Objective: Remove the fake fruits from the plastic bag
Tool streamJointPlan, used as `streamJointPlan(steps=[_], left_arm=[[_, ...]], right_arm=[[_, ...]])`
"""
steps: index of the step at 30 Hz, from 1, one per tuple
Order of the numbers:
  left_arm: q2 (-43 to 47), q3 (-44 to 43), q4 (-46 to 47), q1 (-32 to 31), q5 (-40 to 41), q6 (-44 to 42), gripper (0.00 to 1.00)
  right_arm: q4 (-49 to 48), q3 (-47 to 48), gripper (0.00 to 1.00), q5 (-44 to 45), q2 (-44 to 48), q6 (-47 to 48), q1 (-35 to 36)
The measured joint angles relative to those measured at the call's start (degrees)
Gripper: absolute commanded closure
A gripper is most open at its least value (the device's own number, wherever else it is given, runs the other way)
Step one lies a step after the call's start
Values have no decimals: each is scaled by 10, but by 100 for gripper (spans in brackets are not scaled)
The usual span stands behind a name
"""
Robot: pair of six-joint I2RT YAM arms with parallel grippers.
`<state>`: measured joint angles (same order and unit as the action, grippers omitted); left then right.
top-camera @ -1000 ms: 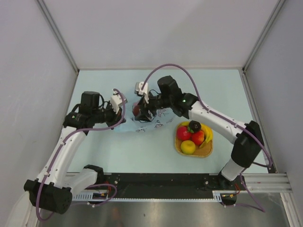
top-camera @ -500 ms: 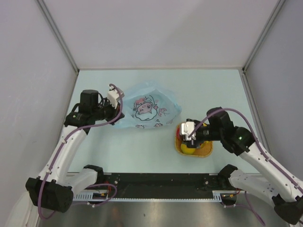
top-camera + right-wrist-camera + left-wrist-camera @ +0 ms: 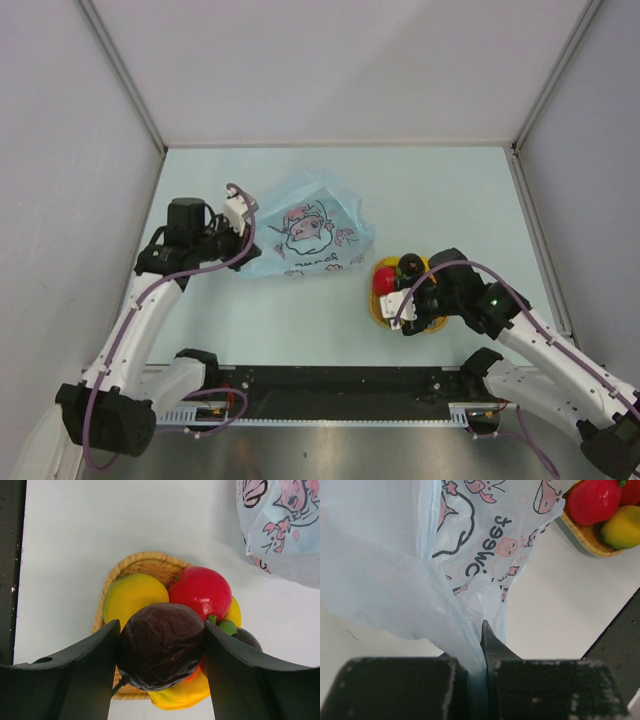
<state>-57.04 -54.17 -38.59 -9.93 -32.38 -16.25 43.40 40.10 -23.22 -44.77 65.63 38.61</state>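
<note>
The light-blue plastic bag (image 3: 305,235) lies on the table with its cartoon print facing up. My left gripper (image 3: 236,214) is shut on the bag's left edge, and the film (image 3: 420,555) is pinched between the jaws (image 3: 482,640). My right gripper (image 3: 161,630) is shut on a dark purple fruit (image 3: 161,652) and holds it just above the woven basket (image 3: 145,562). In the basket lie a yellow round fruit (image 3: 132,595), a red apple (image 3: 200,592), a banana (image 3: 185,692) and another dark fruit (image 3: 410,265). In the top view my right gripper (image 3: 415,305) covers the basket's near half.
The basket (image 3: 378,312) stands right of the bag, near the front edge of the table. Grey walls close in the table at the back and on both sides. A black rail (image 3: 330,380) runs along the front edge. The bag's corner also shows in the right wrist view (image 3: 280,525).
My right arm has swung from the bag's opening over to the basket, carrying the dark purple fruit. The bag has settled flatter. My left gripper keeps its hold and has stayed nearly in place.
</note>
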Motion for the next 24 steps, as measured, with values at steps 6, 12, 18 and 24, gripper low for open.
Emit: streamJointPlan(steps=[6,12,18,24], left_arm=[[18,17,-1,10,-9,8,100],[31,29,-1,21,-14,13,100],[35,29,0,28,-23,19,99],[35,32,2,31,-28,28,100]], right_arm=[[-14,-9,36,10,-12,22,0],[-25,-20,25,14,-18,45,-2],[-25,-31,5,19,-18,64,-6],[-34,-36,5,19,-5,64,-9]])
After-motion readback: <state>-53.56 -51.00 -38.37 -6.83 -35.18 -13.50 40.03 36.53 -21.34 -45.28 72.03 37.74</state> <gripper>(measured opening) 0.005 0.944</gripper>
